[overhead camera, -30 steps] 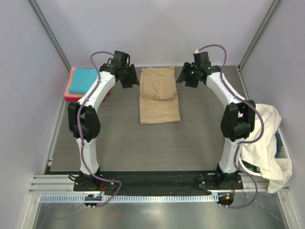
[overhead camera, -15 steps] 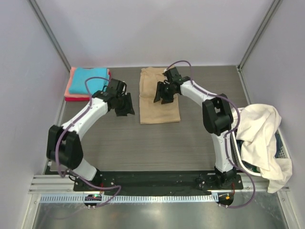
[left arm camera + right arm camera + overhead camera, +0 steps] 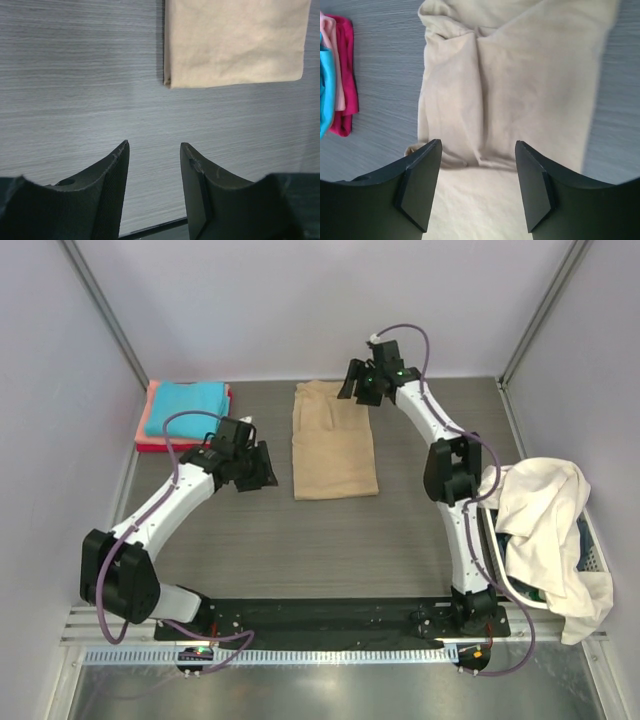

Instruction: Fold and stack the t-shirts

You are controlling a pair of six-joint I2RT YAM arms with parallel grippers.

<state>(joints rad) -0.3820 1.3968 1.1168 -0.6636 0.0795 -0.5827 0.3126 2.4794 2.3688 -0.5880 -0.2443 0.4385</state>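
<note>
R pincer (image 3: 352,388) swung back over tan shirt (image 3: 334,450), jaws apart.

Left tool (image 3: 154,144) nearer — right tool (image 3: 478,142) farther

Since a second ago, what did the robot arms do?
The left gripper pulled back from the far end of the tan shirt and now hovers open beside its near left corner. The right gripper swept over the shirt, then went back to its far edge, open, holding nothing. The shirt's upper layer shifted back; the folded stack and the cream-white shirt on the basket stayed put.
</note>
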